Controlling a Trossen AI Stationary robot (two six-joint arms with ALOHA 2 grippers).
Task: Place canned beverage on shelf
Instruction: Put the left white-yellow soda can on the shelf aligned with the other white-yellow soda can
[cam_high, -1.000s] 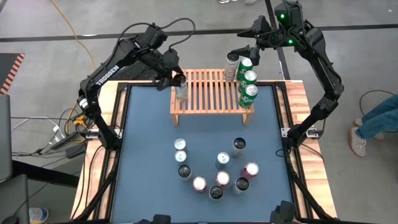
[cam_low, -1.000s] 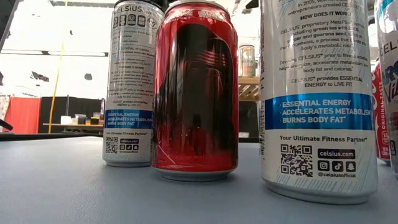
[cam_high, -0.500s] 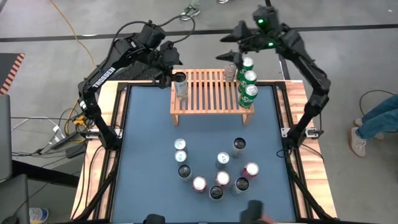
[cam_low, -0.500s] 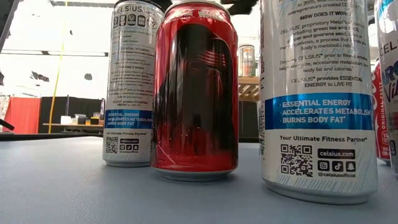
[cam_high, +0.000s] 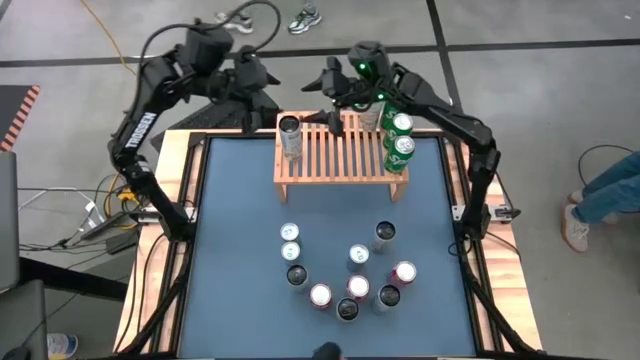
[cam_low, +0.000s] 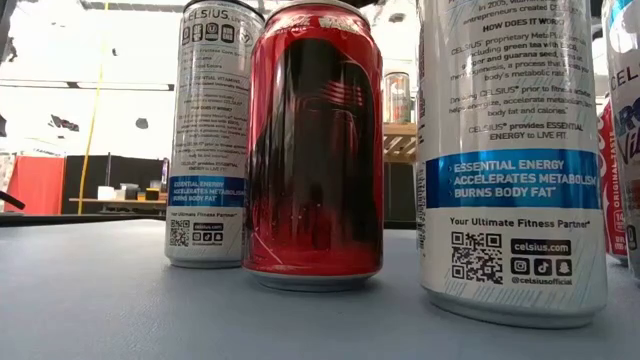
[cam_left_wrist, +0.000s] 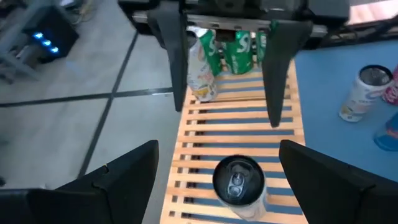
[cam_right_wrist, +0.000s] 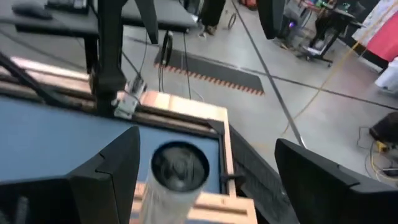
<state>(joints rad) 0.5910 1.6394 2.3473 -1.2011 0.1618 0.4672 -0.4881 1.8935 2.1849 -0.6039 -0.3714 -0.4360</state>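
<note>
High view is showing the shelf (cam_high: 340, 150) sitting at 12 o'clock on the table (cam_high: 230, 250), with one grey can (cam_high: 290, 135) standing upright at its 9 o'clock end and a row of green cans (cam_high: 400, 140) at its 3 o'clock end. Left gripper (cam_high: 262, 92) is hanging just off the shelf's 10 o'clock corner, fingers spread and holding nothing; the grey can is lying toward 5 o'clock from it, long axis vertical, free of any grip. Right gripper (cam_high: 322, 95) is hovering over the shelf's 12 o'clock edge, fingers likewise spread and empty, its arm reaching across from the 3 o'clock side. Left wrist view is looking down on the can's top (cam_left_wrist: 238, 179) between that arm's open fingers (cam_left_wrist: 124, 174). Loose cans (cam_high: 345, 275) are waiting in a cluster near 6 o'clock, well apart from both grippers. Judgement: neither arm is clearly nearer; either needs a long reach back toward 6 o'clock.
</note>
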